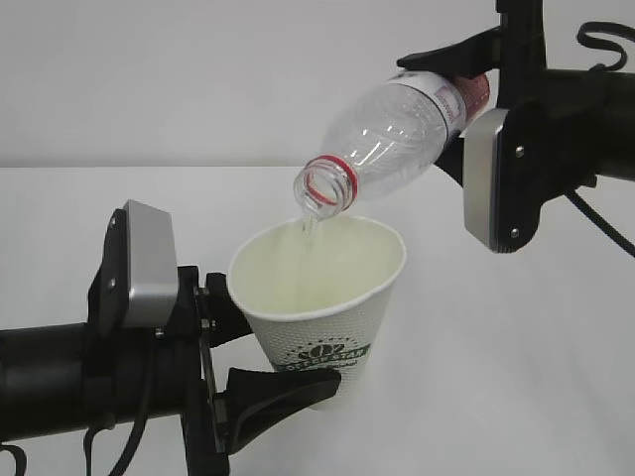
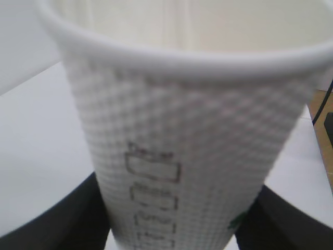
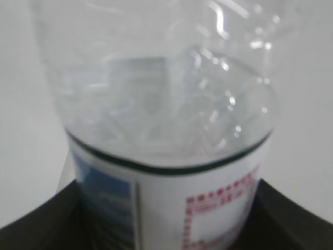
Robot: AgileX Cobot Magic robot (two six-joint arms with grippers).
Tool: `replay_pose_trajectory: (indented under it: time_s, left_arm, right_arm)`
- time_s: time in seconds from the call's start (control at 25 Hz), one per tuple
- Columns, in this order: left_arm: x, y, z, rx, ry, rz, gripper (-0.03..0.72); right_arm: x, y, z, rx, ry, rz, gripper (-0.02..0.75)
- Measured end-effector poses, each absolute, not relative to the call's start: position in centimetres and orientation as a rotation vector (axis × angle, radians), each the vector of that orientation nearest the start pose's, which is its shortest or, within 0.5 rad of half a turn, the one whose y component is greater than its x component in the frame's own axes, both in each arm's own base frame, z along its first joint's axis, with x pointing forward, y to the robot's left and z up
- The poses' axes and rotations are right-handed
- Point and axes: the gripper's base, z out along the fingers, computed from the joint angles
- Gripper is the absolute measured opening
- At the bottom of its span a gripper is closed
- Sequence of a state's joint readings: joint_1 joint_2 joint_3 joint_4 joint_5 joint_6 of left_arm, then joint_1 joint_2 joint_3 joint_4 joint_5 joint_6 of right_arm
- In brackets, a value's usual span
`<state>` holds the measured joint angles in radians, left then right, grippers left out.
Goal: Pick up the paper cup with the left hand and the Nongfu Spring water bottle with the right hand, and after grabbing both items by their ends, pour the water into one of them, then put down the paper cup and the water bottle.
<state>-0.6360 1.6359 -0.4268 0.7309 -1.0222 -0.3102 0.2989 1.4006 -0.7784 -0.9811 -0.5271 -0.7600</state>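
Observation:
My left gripper (image 1: 260, 352) is shut on the lower part of the white paper cup (image 1: 319, 297), holding it upright above the table; its black fingers (image 2: 62, 219) press both sides of the cup (image 2: 182, 135). My right gripper (image 1: 466, 109) is shut on the labelled end of the Nongfu Spring water bottle (image 1: 397, 134), which is tilted with its open red-ringed mouth down over the cup's rim. A thin stream of water (image 1: 308, 230) runs from the mouth into the cup. In the right wrist view the bottle (image 3: 166, 156) fills the frame between the dark fingers (image 3: 36, 224).
A white table (image 1: 516, 357) lies under both arms, with a plain pale wall behind. A black cable (image 1: 600, 223) hangs from the right arm. At the right edge of the left wrist view a strip of brown floor (image 2: 323, 112) shows beyond the table.

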Motion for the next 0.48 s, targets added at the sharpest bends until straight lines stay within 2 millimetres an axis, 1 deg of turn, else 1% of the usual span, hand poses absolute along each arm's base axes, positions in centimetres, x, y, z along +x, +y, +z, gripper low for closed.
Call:
replay_pose_trajectory:
  time_s: [0.48]
  left_arm:
    - [17.70, -19.50, 16.82, 1.085, 1.509, -0.902, 0.480]
  right_arm:
    - [27.34, 12.40, 28.07, -1.661, 0.726, -0.602, 0.510]
